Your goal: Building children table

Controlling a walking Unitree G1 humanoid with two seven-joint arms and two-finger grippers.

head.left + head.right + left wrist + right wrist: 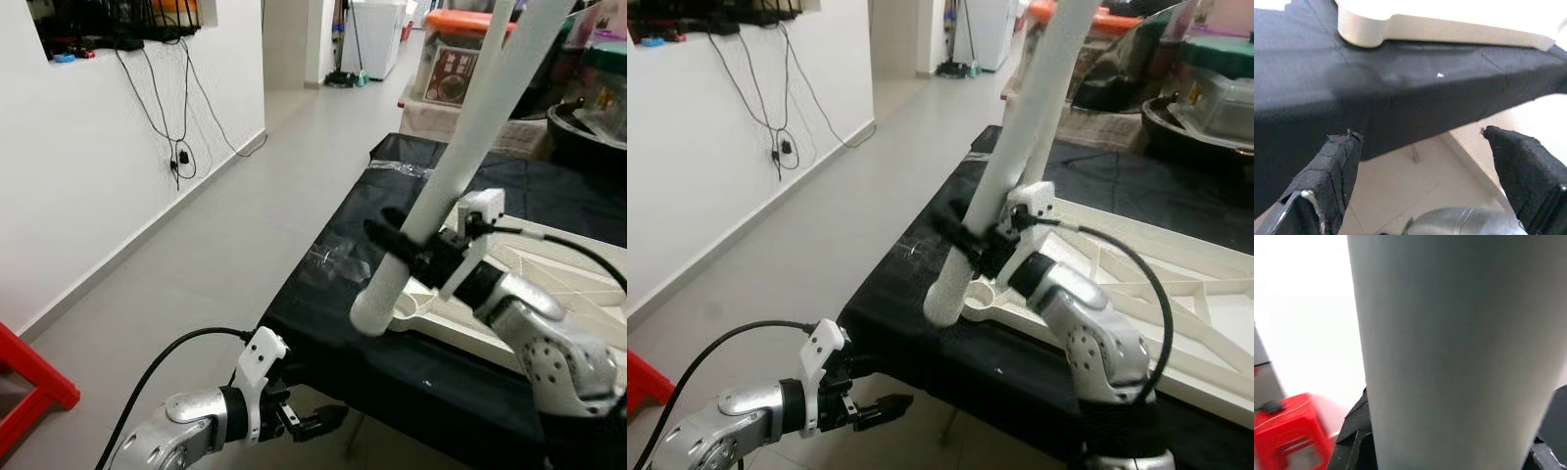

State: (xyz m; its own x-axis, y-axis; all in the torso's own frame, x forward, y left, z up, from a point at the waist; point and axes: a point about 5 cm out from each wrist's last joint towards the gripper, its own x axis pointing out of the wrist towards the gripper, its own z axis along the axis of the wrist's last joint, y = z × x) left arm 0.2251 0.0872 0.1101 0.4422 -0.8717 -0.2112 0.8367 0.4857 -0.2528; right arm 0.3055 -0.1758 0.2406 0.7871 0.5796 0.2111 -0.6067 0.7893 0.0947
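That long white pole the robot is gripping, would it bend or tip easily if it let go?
The white table leg looks straight and stiff, so it probably won't bend. It leans tilted, its lower end by the tabletop corner, so it would likely topple if the right gripper released. Being round, it could roll.

Right gripper point(404, 245) clamped; left gripper point(328, 419) low, parted.

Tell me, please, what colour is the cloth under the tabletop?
Black cloth, clearest in the left eye view.
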